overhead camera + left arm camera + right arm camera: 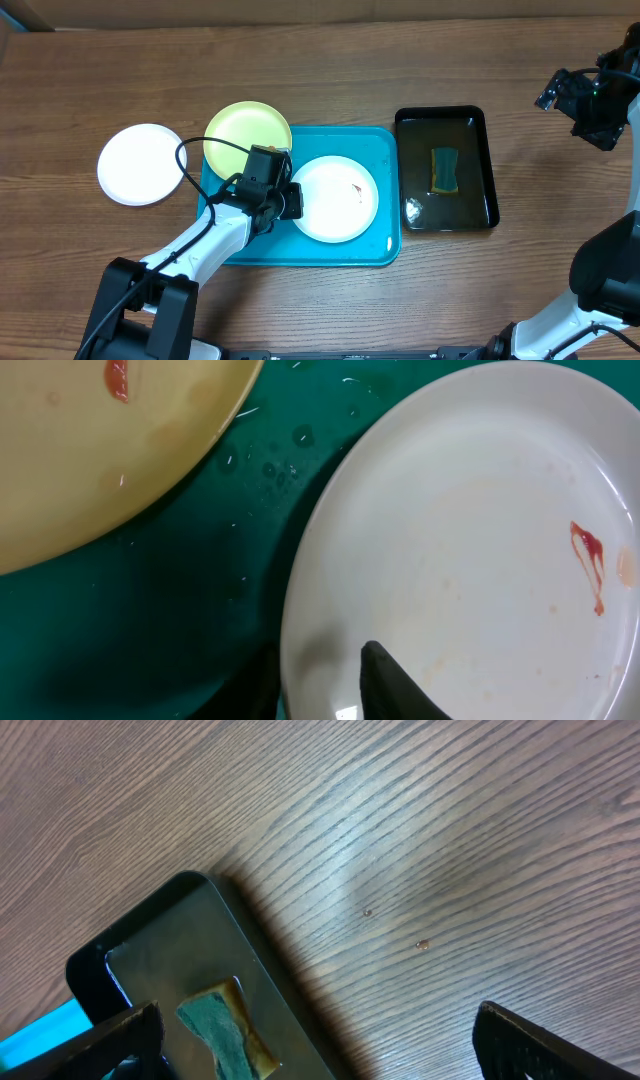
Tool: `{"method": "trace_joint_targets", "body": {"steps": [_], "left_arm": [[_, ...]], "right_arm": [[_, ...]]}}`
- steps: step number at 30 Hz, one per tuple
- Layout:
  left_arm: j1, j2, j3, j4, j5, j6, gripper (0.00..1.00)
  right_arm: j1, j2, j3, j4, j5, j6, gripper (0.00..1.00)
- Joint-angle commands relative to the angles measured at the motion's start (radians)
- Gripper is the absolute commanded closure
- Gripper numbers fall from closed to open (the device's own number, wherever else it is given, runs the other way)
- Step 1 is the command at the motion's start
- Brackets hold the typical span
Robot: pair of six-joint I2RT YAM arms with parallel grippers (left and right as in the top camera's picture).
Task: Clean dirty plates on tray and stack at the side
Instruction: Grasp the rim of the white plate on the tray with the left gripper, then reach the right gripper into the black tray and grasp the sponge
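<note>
The turquoise tray [385,150] holds a white plate [335,198] with a red smear [356,188]. A pale yellow-green plate [247,138] lies over the tray's far-left corner. A second white plate [141,164] lies on the table left of the tray. My left gripper [285,200] is at the left rim of the tray's white plate. In the left wrist view the gripper [318,670] has one finger on top of the plate [470,560] and one outside the rim, closing on it. The yellow-green plate [90,450] also has a red smear. My right gripper [575,100] is open, raised at the far right.
A black basin [447,168] with a green-and-yellow sponge [445,169] in water stands right of the tray. The right wrist view shows the basin [170,940], the sponge [225,1030] and bare wood between the open fingers [315,1040].
</note>
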Motion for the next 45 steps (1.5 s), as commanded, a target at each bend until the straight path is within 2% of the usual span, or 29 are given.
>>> {"method": "trace_joint_targets", "body": {"steps": [1,3,6,13,17,19,24,25,27,29,36,41,45], "left_arm": [[-0.005,0.003,0.000,0.005,0.027,0.015,0.78],[-0.011,0.005,0.000,-0.006,0.023,0.015,0.82],[-0.016,0.012,0.000,-0.011,0.023,0.015,0.82],[-0.015,0.060,0.002,0.011,0.023,0.015,0.75],[-0.015,0.061,0.027,-0.017,0.022,0.016,0.86],[-0.015,0.061,0.042,-0.036,0.016,0.021,0.90],[-0.015,0.061,0.076,-0.094,-0.100,0.040,0.90],[-0.015,0.061,0.077,-0.097,-0.119,0.043,0.90],[-0.015,0.061,0.077,-0.095,-0.129,0.048,0.88],[-0.015,0.061,0.078,-0.095,-0.129,0.050,0.86],[-0.015,0.061,0.081,-0.100,-0.138,0.050,0.84],[-0.015,0.061,0.082,-0.111,-0.137,0.049,0.82],[-0.015,0.061,0.083,-0.113,-0.135,0.049,0.80]], "right_arm": [[0.001,-0.010,0.010,0.004,0.003,0.004,0.00],[0.001,-0.010,0.010,0.004,0.003,0.004,0.00],[0.001,-0.010,0.010,0.004,0.003,0.004,0.00],[0.001,-0.010,0.010,0.017,-0.007,0.014,0.00],[0.002,-0.010,0.010,0.005,-0.126,0.015,0.00],[0.002,-0.010,0.010,-0.107,-0.180,0.015,0.00],[0.004,-0.010,0.010,-0.158,-0.296,0.006,0.00],[0.011,-0.010,0.010,-0.167,-0.298,-0.007,0.01],[0.034,-0.010,0.010,-0.187,-0.297,-0.049,0.12],[0.073,-0.010,0.010,-0.213,-0.272,-0.066,0.16],[0.289,-0.010,-0.007,-0.266,-0.059,-0.059,0.21],[0.432,-0.010,-0.080,-0.249,0.122,0.081,0.22],[0.502,-0.010,-0.174,-0.139,0.212,0.124,0.22]]}}
